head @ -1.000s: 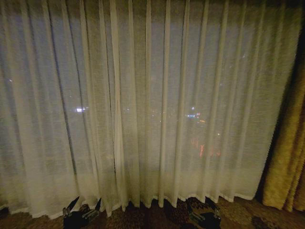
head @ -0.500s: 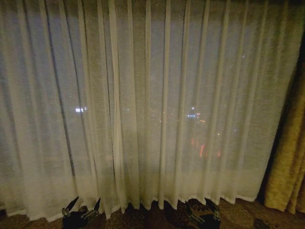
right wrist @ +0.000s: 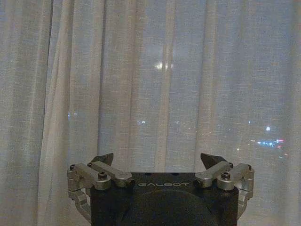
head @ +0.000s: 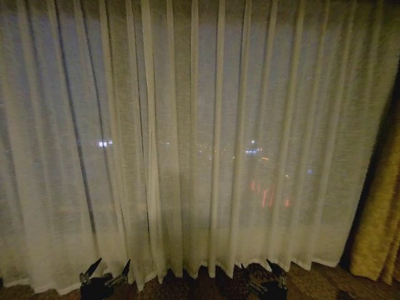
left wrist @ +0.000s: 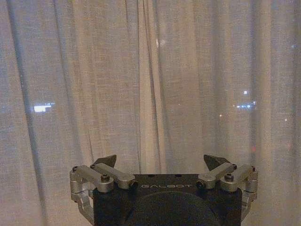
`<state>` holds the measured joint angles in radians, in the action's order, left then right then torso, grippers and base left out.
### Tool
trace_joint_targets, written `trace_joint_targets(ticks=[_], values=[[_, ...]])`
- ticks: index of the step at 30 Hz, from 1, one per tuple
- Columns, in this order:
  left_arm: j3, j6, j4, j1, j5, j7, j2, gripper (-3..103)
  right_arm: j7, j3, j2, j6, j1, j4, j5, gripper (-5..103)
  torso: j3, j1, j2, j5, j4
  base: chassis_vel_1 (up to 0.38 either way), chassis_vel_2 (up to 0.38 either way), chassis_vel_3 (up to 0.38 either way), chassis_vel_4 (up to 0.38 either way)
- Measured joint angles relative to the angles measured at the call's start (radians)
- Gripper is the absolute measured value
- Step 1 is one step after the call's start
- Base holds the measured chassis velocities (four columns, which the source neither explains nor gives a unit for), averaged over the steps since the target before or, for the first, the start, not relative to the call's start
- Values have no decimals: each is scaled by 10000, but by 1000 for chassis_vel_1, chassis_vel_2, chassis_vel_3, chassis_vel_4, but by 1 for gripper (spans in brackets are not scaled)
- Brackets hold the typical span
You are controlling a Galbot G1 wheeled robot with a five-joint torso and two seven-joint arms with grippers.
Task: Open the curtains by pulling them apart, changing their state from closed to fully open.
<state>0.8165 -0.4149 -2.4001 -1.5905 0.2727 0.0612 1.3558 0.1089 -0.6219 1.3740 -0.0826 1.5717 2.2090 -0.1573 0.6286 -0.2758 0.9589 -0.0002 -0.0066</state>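
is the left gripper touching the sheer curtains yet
Apart. In the left wrist view the left gripper is open with nothing between its fingers, and the sheer curtains hang beyond them.

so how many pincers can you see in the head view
2. The left pincer is low at the bottom left, before the hem of the curtains. The right pincer is low at the bottom right, partly cut off by the frame edge. Both are open, touching nothing.

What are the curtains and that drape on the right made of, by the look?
The curtains: thin, loosely woven sheer fabric, matte cream; city lights show through and the weave grain is visible in both wrist views. Possibly voile or a linen look; I can't tell the fibre. The drape: thicker, opaque golden-brown cloth with a rough, mottled surface; nothing shows through.
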Motion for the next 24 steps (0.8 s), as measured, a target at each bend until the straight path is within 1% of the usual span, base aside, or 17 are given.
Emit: trace_joint_targets(ticks=[14,24], values=[[87,119,96,-1,-7,173,38,100,246,-1,0,85,13,-89,1,100,0,0,0,0,-1,-92,92,92,-97],[259,198,149,-8,0,273,26,100,265,48,0,94,-59,-134,5,100,0,0,-1,0,0,-105,124,114,-110]])
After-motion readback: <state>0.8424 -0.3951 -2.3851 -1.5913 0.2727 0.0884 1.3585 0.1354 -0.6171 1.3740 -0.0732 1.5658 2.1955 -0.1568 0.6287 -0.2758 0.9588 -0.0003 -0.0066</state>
